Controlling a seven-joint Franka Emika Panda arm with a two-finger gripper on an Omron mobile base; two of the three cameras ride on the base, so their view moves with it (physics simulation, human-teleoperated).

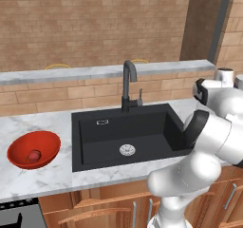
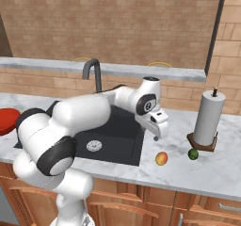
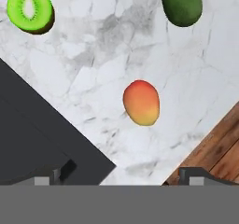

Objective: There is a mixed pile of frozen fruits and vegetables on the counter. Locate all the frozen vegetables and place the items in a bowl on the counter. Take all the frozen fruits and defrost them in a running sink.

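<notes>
Gripper: the gripper (image 2: 158, 130) hangs above the counter just right of the sink, jaws spread to their full width and nothing between them; in the hand view its two dark finger tips (image 3: 70, 168) stand at the bottom, far apart.
Orange-yellow fruit: an oval piece (image 3: 141, 102), orange-red at one end fading to yellow at the other, lies on the marble ahead of the open jaws, touching nothing. In the right base view it sits (image 2: 161, 158) near the counter's front edge, just past the sink's right corner.
Lime green fruit: a bright green round with a pale centre and a brown rim (image 3: 30, 9), like a cut kiwi, on the marble near the sink's edge, well apart from the oval.
Dark green piece: a dull, dark green rounded piece (image 3: 182, 3), apart from the other two; in the right base view it lies (image 2: 193, 154) just beside the paper towel holder (image 2: 207, 119).
Counter: white marble with grey veins (image 2: 202, 171), over wooden cabinets.
Sink: matte black basin (image 1: 114, 134) with a silver drain (image 1: 127, 150) and a dark gooseneck faucet (image 1: 128, 82).
Bowl: glossy red, wide and shallow (image 1: 21, 146), on the counter left of the sink, with a dull red round piece (image 1: 33, 156) lying inside.
Arm: rises from the base, bends over the sink and reaches right, the hand tipped downward over the counter.
</notes>
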